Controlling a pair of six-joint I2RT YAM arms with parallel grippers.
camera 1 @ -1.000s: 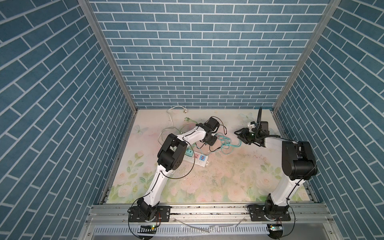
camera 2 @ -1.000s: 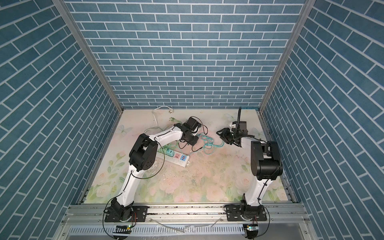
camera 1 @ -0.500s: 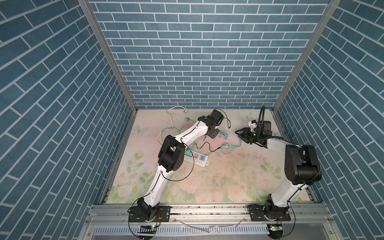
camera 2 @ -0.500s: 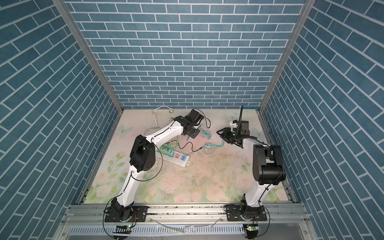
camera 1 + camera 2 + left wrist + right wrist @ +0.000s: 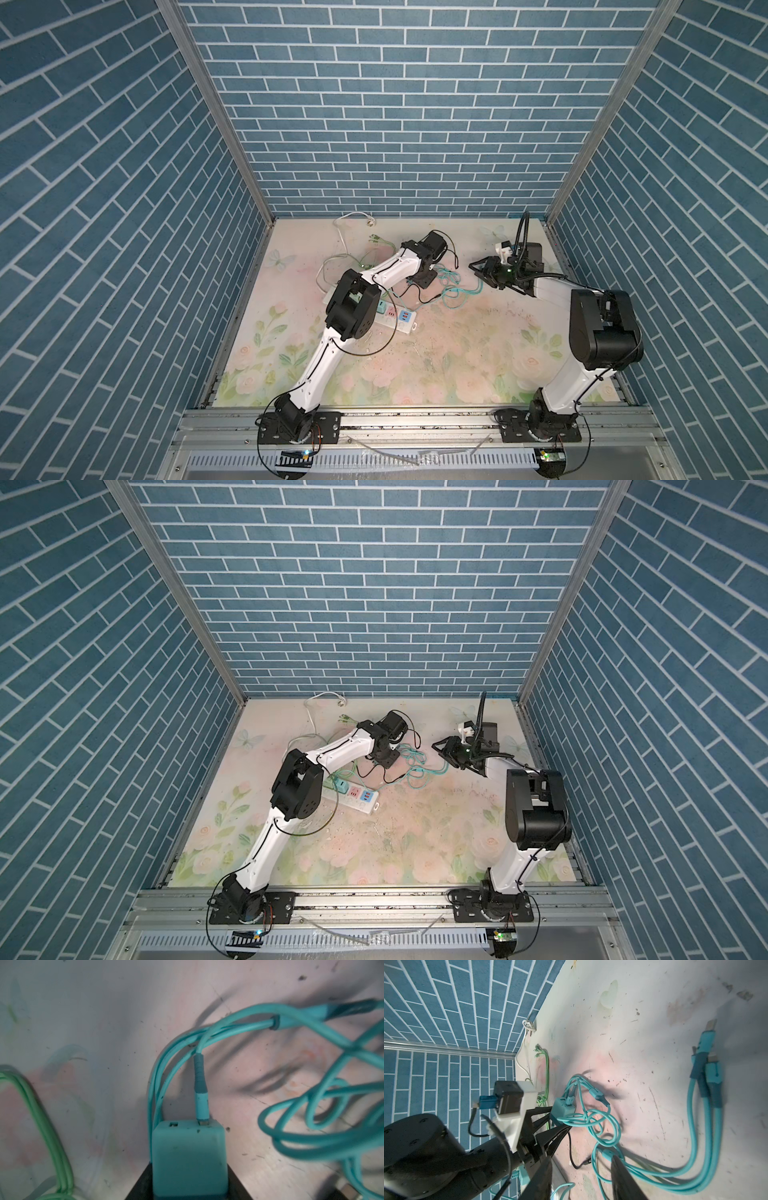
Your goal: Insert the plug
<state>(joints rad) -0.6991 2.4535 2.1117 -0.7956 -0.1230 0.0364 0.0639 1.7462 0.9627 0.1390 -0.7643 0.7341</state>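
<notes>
The plug, a teal cube charger (image 5: pixel 188 1159), is clamped between the black jaws of my left gripper (image 5: pixel 188 1192), which is shut on it. A teal cable (image 5: pixel 201 1103) is plugged into one of its ports. In both top views my left gripper (image 5: pixel 426 279) (image 5: pixel 386 761) hovers behind the white power strip (image 5: pixel 392 319) (image 5: pixel 358 799) with its coloured sockets. My right gripper (image 5: pixel 477 266) (image 5: pixel 439 747) stands open to the right of it, fingers (image 5: pixel 542 1178) wide apart and pointing at the charger (image 5: pixel 563 1108), gripping nothing.
The teal cable's loops (image 5: pixel 453 291) and its several connector ends (image 5: pixel 708 1047) lie on the floral mat between the arms. A green cable (image 5: pixel 546 1068), a white cord (image 5: pixel 345 232) and a thin black lead (image 5: pixel 428 297) lie near the strip. Brick walls close in three sides.
My left gripper lifted the charger toward the back, then came back down a little. The right arm's elbow swung outward while its gripper stayed nearly in place.
</notes>
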